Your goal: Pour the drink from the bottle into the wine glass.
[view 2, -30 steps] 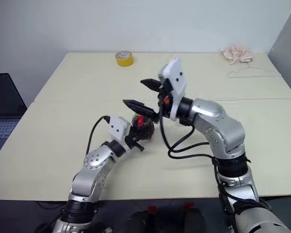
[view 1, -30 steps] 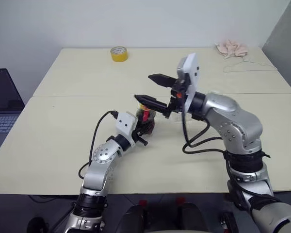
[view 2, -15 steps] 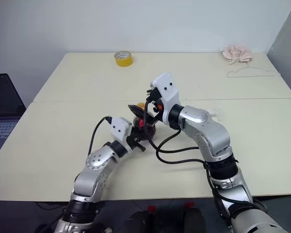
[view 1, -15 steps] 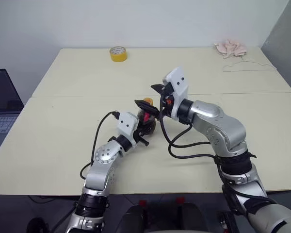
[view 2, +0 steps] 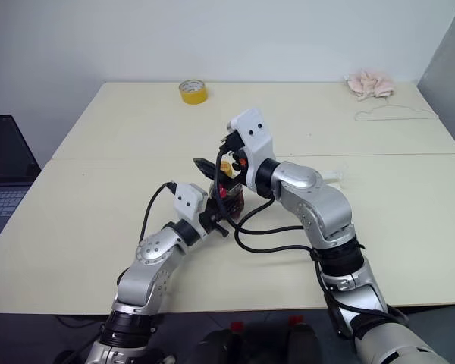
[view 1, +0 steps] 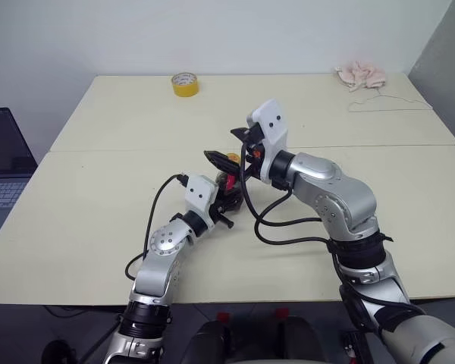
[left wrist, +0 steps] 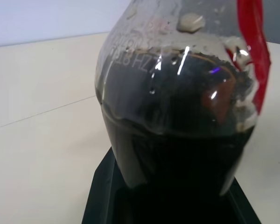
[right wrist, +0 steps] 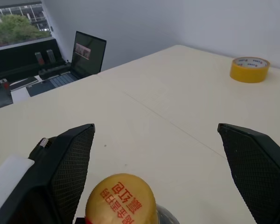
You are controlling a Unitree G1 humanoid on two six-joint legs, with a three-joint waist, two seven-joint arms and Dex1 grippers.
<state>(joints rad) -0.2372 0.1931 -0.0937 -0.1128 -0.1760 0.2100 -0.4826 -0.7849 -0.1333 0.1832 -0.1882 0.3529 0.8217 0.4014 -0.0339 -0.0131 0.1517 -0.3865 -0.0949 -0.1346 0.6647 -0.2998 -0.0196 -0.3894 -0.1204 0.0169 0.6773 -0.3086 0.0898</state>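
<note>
My left fingers (view 1: 226, 199) clamp the bottle (left wrist: 182, 107), drink inside; right fingers (right wrist: 161, 179) spread around its yellow cap (right wrist: 121, 199). Uncapping and pouring remain.

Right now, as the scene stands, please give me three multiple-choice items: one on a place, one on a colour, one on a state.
1. Where does the yellow tape roll lie?
A. at the table's far edge
B. beside the bottle
C. on the laptop

2. What colour is the bottle's cap?
A. blue
B. yellow
C. white

3. How do the right gripper's jaws stand?
A. shut on the cap
B. shut on nothing
C. open, one on each side of the cap

Answers: 1 A, it sits far behind the bottle in the head views. 2 B, the right wrist view shows a yellow cap with red print. 3 C, both jaws stand apart from the cap.
</note>
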